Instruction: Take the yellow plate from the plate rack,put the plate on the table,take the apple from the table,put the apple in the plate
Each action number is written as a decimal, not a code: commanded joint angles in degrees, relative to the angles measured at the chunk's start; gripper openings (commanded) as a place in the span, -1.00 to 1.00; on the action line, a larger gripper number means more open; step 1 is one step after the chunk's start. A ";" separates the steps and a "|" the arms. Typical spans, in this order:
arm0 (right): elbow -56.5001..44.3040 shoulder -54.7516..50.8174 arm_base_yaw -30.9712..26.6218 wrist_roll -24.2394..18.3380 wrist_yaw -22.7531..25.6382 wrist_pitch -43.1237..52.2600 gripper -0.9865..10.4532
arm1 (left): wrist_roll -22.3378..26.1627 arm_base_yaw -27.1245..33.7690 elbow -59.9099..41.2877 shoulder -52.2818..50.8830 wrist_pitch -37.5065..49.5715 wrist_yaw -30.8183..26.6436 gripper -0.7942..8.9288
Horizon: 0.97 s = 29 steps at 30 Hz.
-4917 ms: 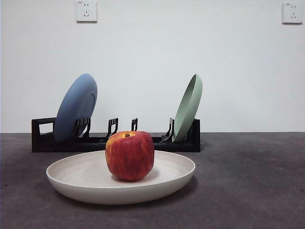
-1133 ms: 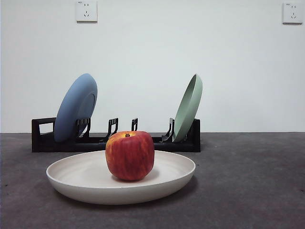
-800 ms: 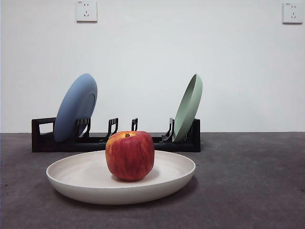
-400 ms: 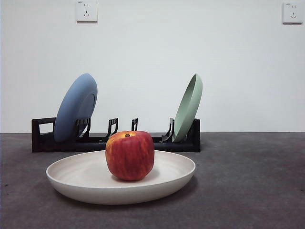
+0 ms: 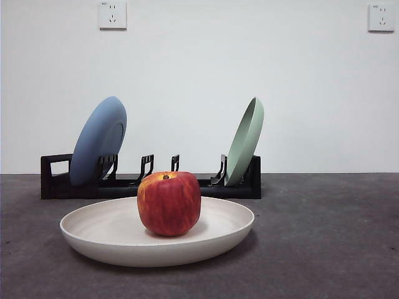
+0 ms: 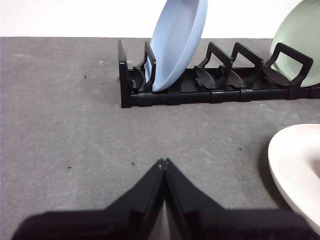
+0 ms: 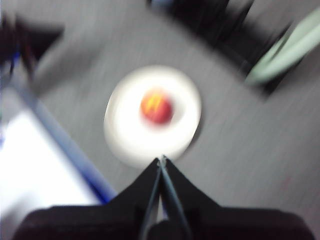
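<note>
The wide, shallow, pale cream yellow plate [image 5: 112,240] is being carried flat by the dark grey speckled tabletop [image 5: 324,249], in front of the long, low black plastic plate rack [image 5: 56,177]. The round red apple [image 5: 169,204] with its yellow-orange patch near the stem is being held upright inside the plate, close to its middle. Two plates are being kept tilted in the rack's slots: a matte blue round plate [image 5: 98,140] at the end with the handle-like loop, and a pale green round plate [image 5: 244,142] at the opposite end. The slots between them are being left unoccupied.

No arm is being shown in the front view. In the left wrist view, the left end effector [image 6: 163,163] is being held over bare tabletop, its jaws closed tip to tip with nothing between them; the rack, the blue plate and an edge of the cream plate are being shown beyond it, while the apple is being cut off. In the blurred right wrist view, the right end effector [image 7: 161,160] is being held high above the plate and apple, its jaws meeting at the tips and gripping nothing.
</note>
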 commanded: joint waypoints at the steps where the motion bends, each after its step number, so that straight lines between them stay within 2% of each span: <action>1: -0.26 -3.17 -4.61 -3.41 -2.78 6.84 -0.82 | -0.31 0.20 -0.59 0.11 0.33 0.00 -0.84; 4: -2.36 -7.21 -11.80 -3.45 -5.16 12.81 -0.82 | -0.31 0.20 -0.59 0.20 0.33 -0.02 -0.84; 7: -7.76 -12.59 -19.50 -4.66 -5.18 19.08 -0.82 | -0.31 0.20 -0.59 0.17 0.33 0.00 -0.84; 11: -20.09 -22.36 -28.04 -7.48 -5.11 28.00 -0.82 | -0.31 0.20 -0.59 0.31 0.33 0.00 -0.84; 14: -31.91 -30.27 -32.06 -8.57 -4.46 37.29 -0.82 | -0.31 0.20 -0.59 0.42 0.33 -0.02 -0.84; 20: -54.88 -42.66 -35.63 -8.22 -4.24 54.95 -0.82 | -0.31 0.20 -0.59 0.50 0.33 0.00 -0.84; 29: -79.78 -56.19 -36.20 -1.49 -1.99 62.38 -0.82 | -0.31 0.20 -0.59 0.52 0.33 0.00 -0.84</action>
